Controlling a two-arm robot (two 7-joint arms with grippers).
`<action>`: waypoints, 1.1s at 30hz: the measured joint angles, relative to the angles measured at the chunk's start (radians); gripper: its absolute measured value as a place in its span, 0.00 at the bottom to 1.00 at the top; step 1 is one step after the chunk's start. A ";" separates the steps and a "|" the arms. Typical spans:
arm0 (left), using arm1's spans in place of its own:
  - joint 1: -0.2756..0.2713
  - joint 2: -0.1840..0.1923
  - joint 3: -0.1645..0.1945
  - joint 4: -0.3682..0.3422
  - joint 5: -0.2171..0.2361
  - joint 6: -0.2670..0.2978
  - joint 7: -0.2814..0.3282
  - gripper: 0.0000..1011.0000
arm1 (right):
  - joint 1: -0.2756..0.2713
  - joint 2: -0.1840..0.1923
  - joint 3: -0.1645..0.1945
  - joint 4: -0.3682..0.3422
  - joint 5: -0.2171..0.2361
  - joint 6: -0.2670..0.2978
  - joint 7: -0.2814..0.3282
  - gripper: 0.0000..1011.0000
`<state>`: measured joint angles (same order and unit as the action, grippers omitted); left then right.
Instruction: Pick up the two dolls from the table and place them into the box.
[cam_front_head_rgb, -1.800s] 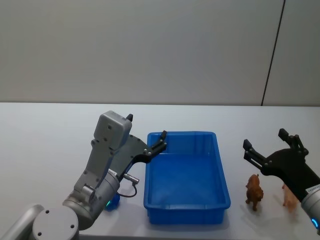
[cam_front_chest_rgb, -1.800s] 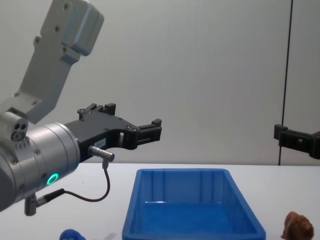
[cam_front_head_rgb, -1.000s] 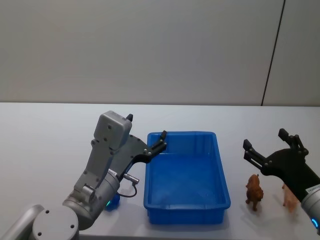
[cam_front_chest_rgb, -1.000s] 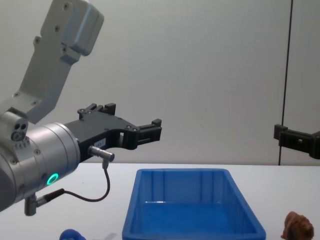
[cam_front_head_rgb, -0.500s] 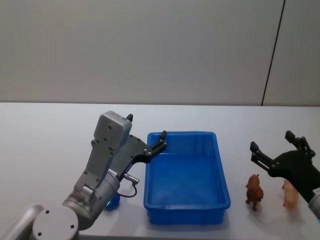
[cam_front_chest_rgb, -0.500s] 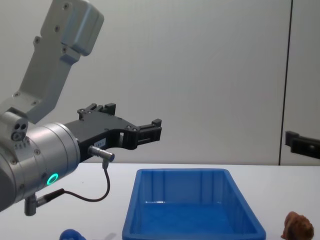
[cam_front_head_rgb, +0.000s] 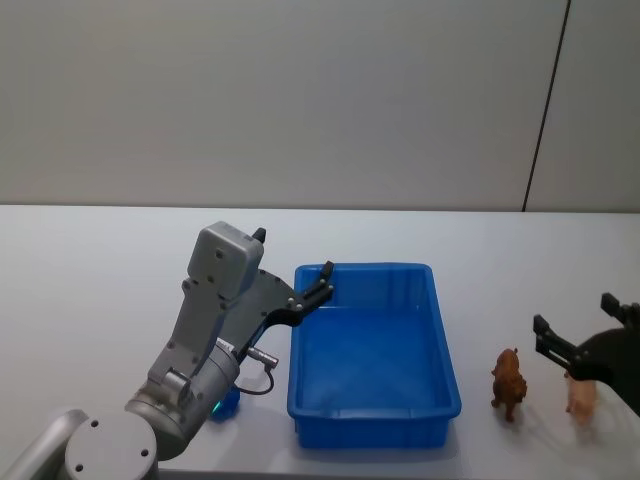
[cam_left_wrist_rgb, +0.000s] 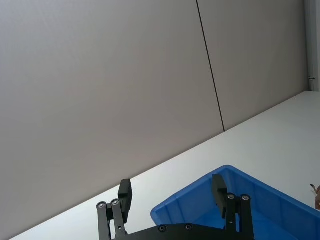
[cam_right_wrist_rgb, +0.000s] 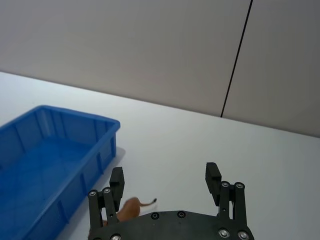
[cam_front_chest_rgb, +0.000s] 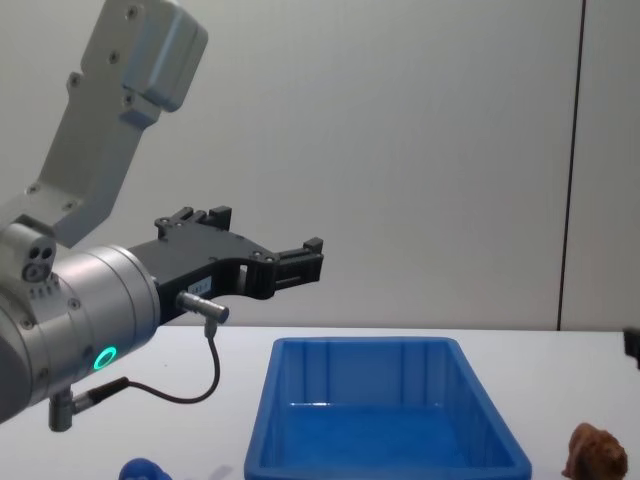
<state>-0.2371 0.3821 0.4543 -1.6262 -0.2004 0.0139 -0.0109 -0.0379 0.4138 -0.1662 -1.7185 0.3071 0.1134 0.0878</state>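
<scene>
The blue box stands mid-table, nothing visible inside it. A shaggy brown doll stands right of the box, also visible as the brown doll and the brown doll. A rounded blue doll sits left of the box, mostly hidden behind my left arm as the blue doll. My left gripper hangs open and holding nothing above the box's far left corner. My right gripper is open and holding nothing, raised just right of the brown doll.
A small peach-coloured figure stands right of the brown doll, partly under my right gripper. The white table stretches wide on the left and behind the box. A grey wall closes the back.
My right gripper has drawn back to the right, from beside the box's right wall to past the brown doll, nearly leaving the chest view. Left arm, box and dolls have not moved.
</scene>
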 joint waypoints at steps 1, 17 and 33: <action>0.000 0.000 0.000 0.000 0.000 0.000 0.000 0.99 | -0.003 0.005 0.003 0.004 -0.001 0.008 0.002 0.99; 0.000 0.000 0.000 0.000 0.000 0.000 0.000 0.99 | -0.029 0.029 0.012 0.037 -0.033 0.072 0.014 0.99; 0.000 0.000 0.000 0.000 0.000 0.000 0.000 0.99 | -0.016 0.014 0.003 0.079 -0.058 0.141 0.021 0.99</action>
<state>-0.2371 0.3821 0.4542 -1.6262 -0.2003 0.0139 -0.0109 -0.0539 0.4278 -0.1630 -1.6394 0.2495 0.2547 0.1086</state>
